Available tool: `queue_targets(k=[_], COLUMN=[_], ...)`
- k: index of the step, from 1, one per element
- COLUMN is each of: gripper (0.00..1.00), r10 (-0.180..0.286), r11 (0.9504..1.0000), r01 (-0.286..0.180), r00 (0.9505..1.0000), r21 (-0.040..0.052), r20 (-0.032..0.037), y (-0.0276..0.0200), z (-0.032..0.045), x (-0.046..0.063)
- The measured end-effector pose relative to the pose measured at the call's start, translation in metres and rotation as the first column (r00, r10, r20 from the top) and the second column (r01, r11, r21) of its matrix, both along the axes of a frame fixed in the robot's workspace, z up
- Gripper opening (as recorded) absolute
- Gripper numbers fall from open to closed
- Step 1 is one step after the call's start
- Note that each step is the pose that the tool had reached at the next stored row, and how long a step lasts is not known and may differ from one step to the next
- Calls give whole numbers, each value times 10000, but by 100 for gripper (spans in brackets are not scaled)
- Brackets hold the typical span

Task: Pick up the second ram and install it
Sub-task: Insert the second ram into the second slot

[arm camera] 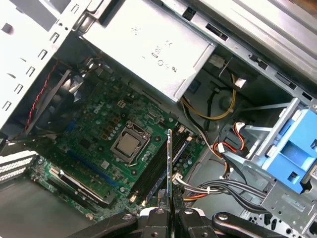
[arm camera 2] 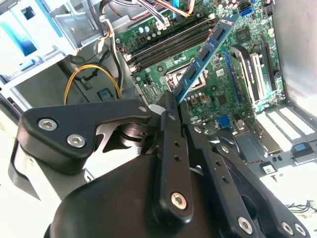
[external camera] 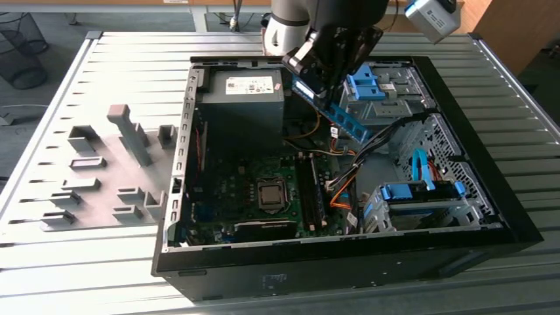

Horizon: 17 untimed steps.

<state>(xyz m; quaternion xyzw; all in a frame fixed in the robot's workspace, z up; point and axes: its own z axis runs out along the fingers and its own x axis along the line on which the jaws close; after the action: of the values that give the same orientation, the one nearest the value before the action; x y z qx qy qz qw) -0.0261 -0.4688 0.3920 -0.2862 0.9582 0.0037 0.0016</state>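
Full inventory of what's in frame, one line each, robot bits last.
computer case: one, black, open, on the table.
motherboard: one, green, inside the case.
power supply: one, grey, inside the case beside the motherboard.
drive-bay clips: two, blue, case side toward the exterior view's right.
slotted fixture: one, grey, on the table, exterior view's left of the case.
table: one, grey slatted metal.
second ram: one, blue-green, tilted above the motherboard.
arm: one, silver-grey, over the case.
hand: one, black, shut on the second ram.
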Motion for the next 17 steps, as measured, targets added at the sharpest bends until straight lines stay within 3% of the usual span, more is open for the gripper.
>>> queue_targets(k=[8,17], gripper=[14,14], r10=[-604,-1270], r11=[9982,9919], r01=[604,1270], r00=[9982,9919], r21=[0,0], r20=[0,0], y=[0,0], z=[-2,-3], x=[0,0])
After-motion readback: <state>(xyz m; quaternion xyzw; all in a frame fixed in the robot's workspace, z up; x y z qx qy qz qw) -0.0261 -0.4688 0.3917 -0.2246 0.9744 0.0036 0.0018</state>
